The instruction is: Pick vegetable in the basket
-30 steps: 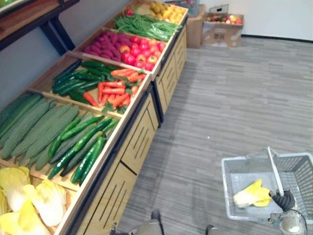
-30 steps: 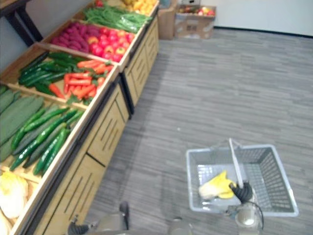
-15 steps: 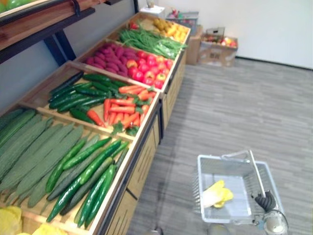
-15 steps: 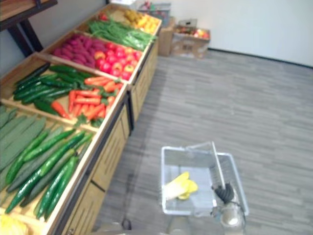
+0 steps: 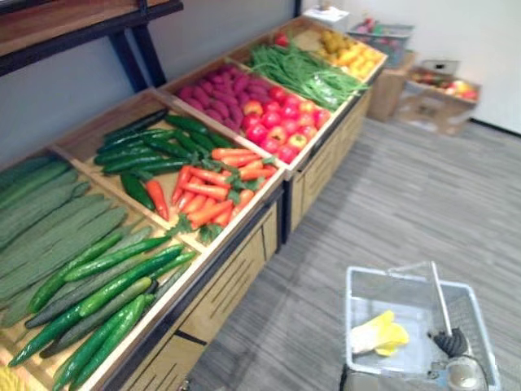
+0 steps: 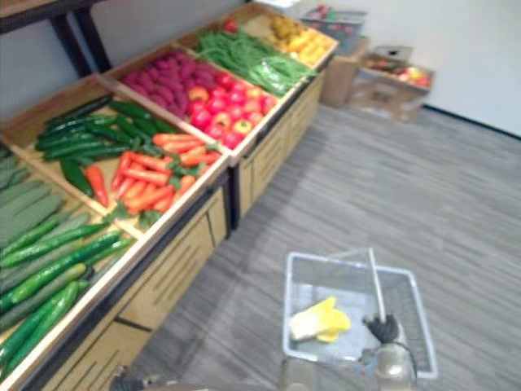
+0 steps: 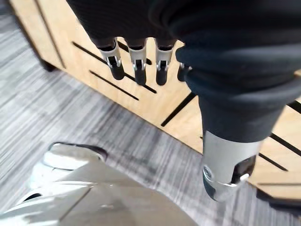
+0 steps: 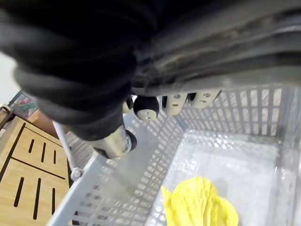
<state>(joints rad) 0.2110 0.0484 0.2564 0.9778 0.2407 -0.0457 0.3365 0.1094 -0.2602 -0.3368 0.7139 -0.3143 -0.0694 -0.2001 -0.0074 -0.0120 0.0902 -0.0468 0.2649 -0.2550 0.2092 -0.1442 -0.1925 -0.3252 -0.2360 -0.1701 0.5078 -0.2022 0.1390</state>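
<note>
At lower right the right hand grips the basket handle; the left hand, fingers loose, should reach the cucumbers, basket held level.

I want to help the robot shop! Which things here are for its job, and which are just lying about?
For the job: basket, yellow leafy vegetable inside, right robot hand holding the handle, carrots, cucumbers.
Just lying about: cardboard boxes, wooden shelf.
</note>
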